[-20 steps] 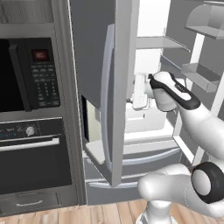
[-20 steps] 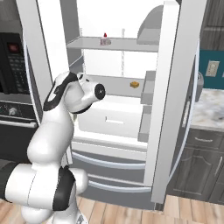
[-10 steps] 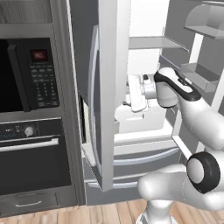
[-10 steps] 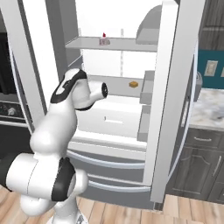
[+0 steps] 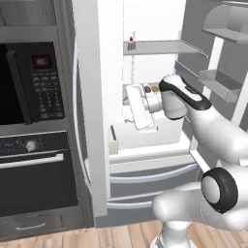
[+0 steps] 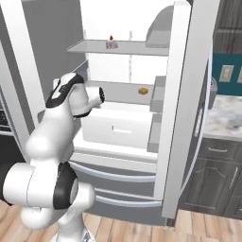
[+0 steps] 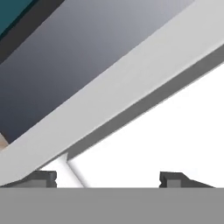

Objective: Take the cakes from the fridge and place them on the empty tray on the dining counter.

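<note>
The fridge [image 5: 160, 68] stands with both doors open. On its upper shelf sits one of the cakes, a white wedge with a red cherry [image 5: 131, 43] [image 6: 111, 43]. The other cake, a flat tan square [image 6: 142, 90] [image 5: 155, 89], lies on the middle shelf. My gripper [image 5: 135, 112] hangs in front of the middle shelf, below the cherry wedge and just left of the tan square. In the hand view the gripper [image 7: 109, 181] is open, with its tips wide apart and nothing between them, facing a white door edge. The tray and the dining counter are out of view.
The left fridge door [image 5: 97, 121] stands edge-on beside the black microwave [image 5: 29, 82] and oven [image 5: 34, 174]. The right door [image 6: 182, 94] with its bins juts out toward me. A veined countertop [image 6: 227, 120] over dark cabinets lies to the right. A white drawer [image 6: 118, 127] sits below the middle shelf.
The left fridge door has swung wider open to the left. My hand has followed it a little leftward in front of the middle shelf.
</note>
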{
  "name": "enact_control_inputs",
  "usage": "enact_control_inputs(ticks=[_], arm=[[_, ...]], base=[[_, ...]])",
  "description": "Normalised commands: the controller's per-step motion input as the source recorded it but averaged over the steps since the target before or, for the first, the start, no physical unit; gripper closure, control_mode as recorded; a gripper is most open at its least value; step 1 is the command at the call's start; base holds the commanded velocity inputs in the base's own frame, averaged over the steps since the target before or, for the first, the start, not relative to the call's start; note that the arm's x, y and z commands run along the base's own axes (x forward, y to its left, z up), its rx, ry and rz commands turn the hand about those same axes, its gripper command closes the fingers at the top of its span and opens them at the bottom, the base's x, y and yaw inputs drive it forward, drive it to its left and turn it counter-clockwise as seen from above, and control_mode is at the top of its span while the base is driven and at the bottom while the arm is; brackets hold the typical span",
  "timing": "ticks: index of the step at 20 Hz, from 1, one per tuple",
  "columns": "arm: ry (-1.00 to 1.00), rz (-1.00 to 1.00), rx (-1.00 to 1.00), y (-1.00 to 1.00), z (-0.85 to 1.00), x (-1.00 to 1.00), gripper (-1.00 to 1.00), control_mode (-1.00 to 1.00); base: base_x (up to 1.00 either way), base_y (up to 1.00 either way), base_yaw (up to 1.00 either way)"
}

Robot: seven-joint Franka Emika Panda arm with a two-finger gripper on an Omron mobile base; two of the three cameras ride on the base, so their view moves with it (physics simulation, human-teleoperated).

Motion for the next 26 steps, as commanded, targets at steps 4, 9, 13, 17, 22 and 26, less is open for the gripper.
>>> enact_control_inputs(ticks=[4, 9, 13, 17, 22, 26], arm=[[-0.17, 0.27, -0.07, 1.0, -0.18, -0.35, -1.0, -1.0], [-0.22, 0.03, -0.03, 0.2, 0.12, -0.59, -1.0, -1.0], [-0.06, -0.18, -0.02, -0.73, 0.55, -0.45, -1.0, -1.0], [0.09, -0.32, 0.01, -0.78, 0.84, -0.23, -1.0, -1.0], [0.32, -0.31, 0.06, -0.51, 0.85, -0.06, -1.0, -1.0], [0.51, -0.25, 0.02, -0.51, 0.35, -0.26, -1.0, -1.0]], base=[[0.0, 0.0, 0.0], [0.0, 0.0, 0.0], [0.0, 0.0, 0.0], [0.0, 0.0, 0.0], [0.0, 0.0, 0.0], [0.0, 0.0, 0.0]])
